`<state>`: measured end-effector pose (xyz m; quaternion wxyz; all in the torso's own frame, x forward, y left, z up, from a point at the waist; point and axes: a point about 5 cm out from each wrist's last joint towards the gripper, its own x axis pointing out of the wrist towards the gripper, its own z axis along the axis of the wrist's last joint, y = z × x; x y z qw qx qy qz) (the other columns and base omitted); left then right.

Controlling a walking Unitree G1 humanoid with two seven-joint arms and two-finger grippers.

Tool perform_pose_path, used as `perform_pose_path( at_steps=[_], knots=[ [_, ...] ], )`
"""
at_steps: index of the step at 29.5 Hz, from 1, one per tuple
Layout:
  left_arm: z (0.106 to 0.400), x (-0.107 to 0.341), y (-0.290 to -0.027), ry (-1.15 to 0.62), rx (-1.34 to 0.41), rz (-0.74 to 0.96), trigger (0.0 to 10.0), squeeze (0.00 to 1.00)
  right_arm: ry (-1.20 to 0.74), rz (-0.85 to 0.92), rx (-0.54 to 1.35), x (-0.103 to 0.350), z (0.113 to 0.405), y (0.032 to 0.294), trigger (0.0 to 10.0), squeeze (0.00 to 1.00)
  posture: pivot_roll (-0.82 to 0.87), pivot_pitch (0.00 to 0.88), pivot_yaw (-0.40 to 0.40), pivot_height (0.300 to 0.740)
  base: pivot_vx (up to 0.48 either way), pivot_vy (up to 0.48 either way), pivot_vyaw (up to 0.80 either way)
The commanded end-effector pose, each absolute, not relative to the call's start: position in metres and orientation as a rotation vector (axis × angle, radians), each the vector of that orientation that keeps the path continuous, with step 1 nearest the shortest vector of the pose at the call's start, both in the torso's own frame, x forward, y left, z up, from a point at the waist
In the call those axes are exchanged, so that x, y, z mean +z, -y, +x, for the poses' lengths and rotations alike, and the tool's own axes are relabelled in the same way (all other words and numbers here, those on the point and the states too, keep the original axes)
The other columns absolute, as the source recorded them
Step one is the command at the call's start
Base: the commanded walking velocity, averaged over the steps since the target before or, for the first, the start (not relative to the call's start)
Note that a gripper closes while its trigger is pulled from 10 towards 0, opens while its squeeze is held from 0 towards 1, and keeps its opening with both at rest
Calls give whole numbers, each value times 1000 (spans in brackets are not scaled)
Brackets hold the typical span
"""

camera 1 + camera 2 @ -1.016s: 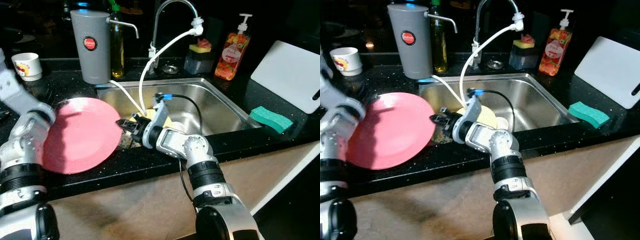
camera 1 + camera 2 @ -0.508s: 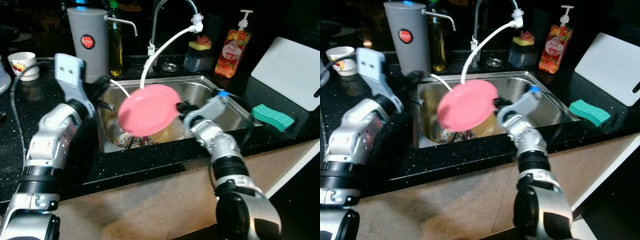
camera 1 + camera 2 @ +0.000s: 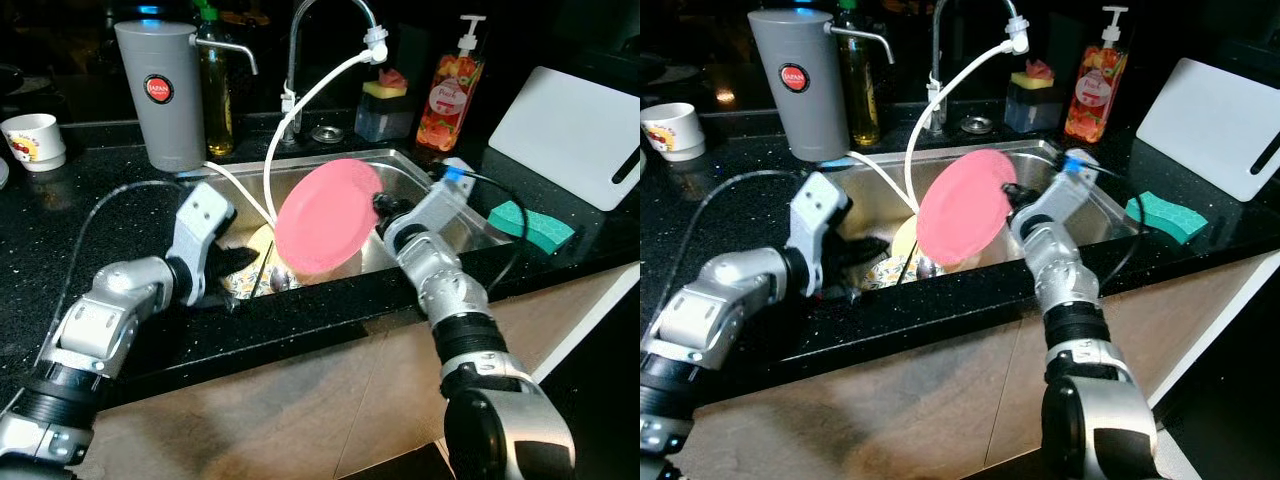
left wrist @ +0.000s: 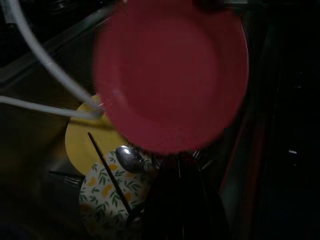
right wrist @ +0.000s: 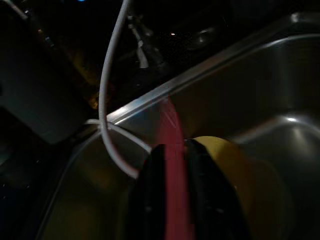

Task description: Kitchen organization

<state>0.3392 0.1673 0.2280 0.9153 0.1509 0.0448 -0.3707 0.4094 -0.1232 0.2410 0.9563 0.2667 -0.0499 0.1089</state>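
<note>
Over the sink point(image 3: 455, 232) my right gripper point(image 3: 380, 207) clamps one pink plate point(image 3: 328, 216) by its rim, tilted on edge. Two plates lie below: yellow plate point(image 4: 82, 140), patterned plate point(image 4: 102, 192). My left gripper point(image 3: 240, 262), fingers unreadable, has dropped beside them since letting go.

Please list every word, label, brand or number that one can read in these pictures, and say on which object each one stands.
"JAPAN": on the round red badge of the grey water filter.
Label of the orange soap dispenser: print too small to read.
Pattern on the white cup: a coloured picture, no legible words.
Oil bottle: no readable label.
The pink plate, held by the right gripper, bears no text.
</note>
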Motion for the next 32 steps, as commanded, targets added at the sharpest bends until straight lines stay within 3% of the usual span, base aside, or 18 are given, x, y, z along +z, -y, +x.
perform_pose_path(
  at_steps=[1,2,3,8,10,11,13,15,17,21,27,32],
  knots=[
    [337,230,-170,-105,-765,345,10000,0,119,515,233,244,409,121,10000,1000,46,48,-29,740,0,0,0],
    [337,231,-171,-103,-757,349,10000,0,128,487,239,246,409,120,10000,1000,47,47,-30,740,0,0,0],
    [337,232,-171,-101,-742,350,10000,0,147,457,241,250,409,120,10000,0,47,47,-30,740,0,0,0],
    [338,235,-173,-83,-700,335,10000,0,224,495,236,264,408,126,10000,0,45,47,-28,740,0,0,0],
    [343,246,-174,9,-636,266,10000,0,281,585,246,274,406,132,10000,0,44,48,-27,740,0,0,0],
    [341,262,-169,142,-648,54,10000,0,299,785,367,284,400,133,10000,0,42,49,-25,740,0,0,0],
    [328,272,-162,231,-769,-154,10000,0,295,929,594,293,388,128,10000,0,38,50,-23,740,0,0,0],
    [310,269,-155,251,-940,-239,10000,0,268,921,824,293,371,121,10000,0,38,50,-23,740,0,0,0],
    [302,266,-152,243,-1011,-254,10000,0,248,895,911,291,363,118,10000,0,38,50,-23,740,0,0,0],
    [272,239,-143,54,-1246,-205,10000,0,161,755,1130,271,336,113,10000,0,31,55,-21,740,0,0,0],
    [253,226,-140,-59,-1355,-181,10000,0,93,721,1247,255,317,112,10000,0,30,56,-23,740,0,0,0],
    [223,199,-142,-338,-1477,-186,10000,0,-165,649,1446,213,279,113,10000,0,31,52,-26,740,0,0,0]
  ],
)
